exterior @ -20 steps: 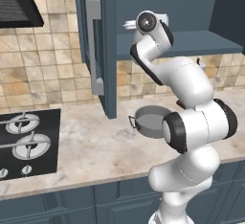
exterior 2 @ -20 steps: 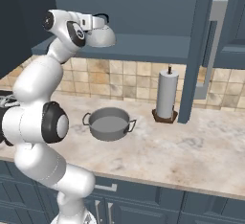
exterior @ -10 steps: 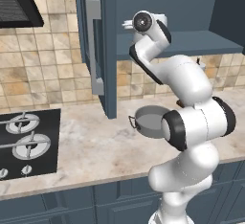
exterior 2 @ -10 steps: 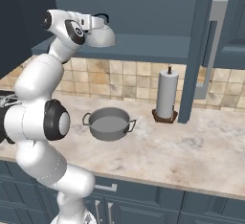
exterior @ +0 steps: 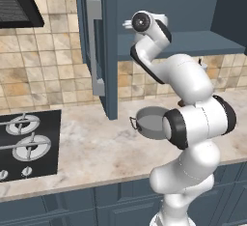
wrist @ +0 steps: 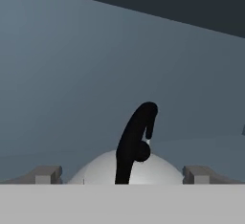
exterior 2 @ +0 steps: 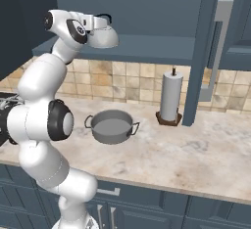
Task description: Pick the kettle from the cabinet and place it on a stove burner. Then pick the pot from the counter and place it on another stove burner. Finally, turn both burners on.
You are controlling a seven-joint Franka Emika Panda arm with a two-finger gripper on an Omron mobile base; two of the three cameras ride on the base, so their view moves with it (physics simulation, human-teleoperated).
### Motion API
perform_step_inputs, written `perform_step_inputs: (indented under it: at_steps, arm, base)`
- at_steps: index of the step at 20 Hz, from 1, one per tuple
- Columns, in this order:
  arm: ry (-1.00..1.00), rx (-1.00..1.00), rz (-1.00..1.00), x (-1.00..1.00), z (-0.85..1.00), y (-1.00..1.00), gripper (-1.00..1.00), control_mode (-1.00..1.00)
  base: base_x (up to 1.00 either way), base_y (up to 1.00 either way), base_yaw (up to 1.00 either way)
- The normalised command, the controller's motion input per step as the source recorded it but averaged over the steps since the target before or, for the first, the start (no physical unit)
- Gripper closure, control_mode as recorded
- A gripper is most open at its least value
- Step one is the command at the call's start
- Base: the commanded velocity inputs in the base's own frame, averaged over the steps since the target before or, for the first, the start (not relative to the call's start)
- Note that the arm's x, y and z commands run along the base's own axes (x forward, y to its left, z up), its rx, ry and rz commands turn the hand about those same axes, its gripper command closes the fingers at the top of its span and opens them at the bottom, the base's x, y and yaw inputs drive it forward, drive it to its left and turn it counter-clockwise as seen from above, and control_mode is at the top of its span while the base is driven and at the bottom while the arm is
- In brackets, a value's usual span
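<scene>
The silver-grey kettle [exterior 2: 105, 36] stands on the shelf inside the open cabinet [exterior 2: 147, 8]. My gripper [exterior 2: 99, 23] is at the top of the kettle and open. In the hand view the gripper [wrist: 122, 175] has one fingertip on each side of the kettle's dome [wrist: 158, 171], and the black arched handle [wrist: 136, 139] rises between them, apart from both. The grey pot [exterior 2: 112, 126] sits on the counter [exterior 2: 186, 149] below; it also shows behind my arm as the pot [exterior: 150, 121]. Two burners [exterior: 21, 123] [exterior: 31, 148] lie in the black cooktop [exterior: 48, 160] at the left.
The open cabinet door [exterior: 110, 46] with its bar handle [exterior: 96, 51] hangs between the cooktop and the pot. Another door [exterior 2: 206, 52] stands at the right beside a paper towel holder [exterior 2: 170, 98]. A range hood [exterior: 17, 5] hangs above the cooktop. Small knobs [exterior: 26, 171] line the cooktop's front.
My hand has drifted very slightly to the left at the kettle. The kettle and pot have not moved, and the jaws stay open.
</scene>
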Motion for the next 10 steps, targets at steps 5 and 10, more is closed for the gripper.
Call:
perform_step_inputs:
  at_steps: [5, 10]
  arm:
    - [-0.02, 0.0, -0.01, 0.01, 0.0, -0.15, -1.0, -1.0]
    - [0.0, 0.0, -0.01, 0.05, 0.0, -0.06, -1.0, -1.0]
  base:
    - [0.0, 0.0, 0.0]
    - [0.0, 0.0, 0.0]
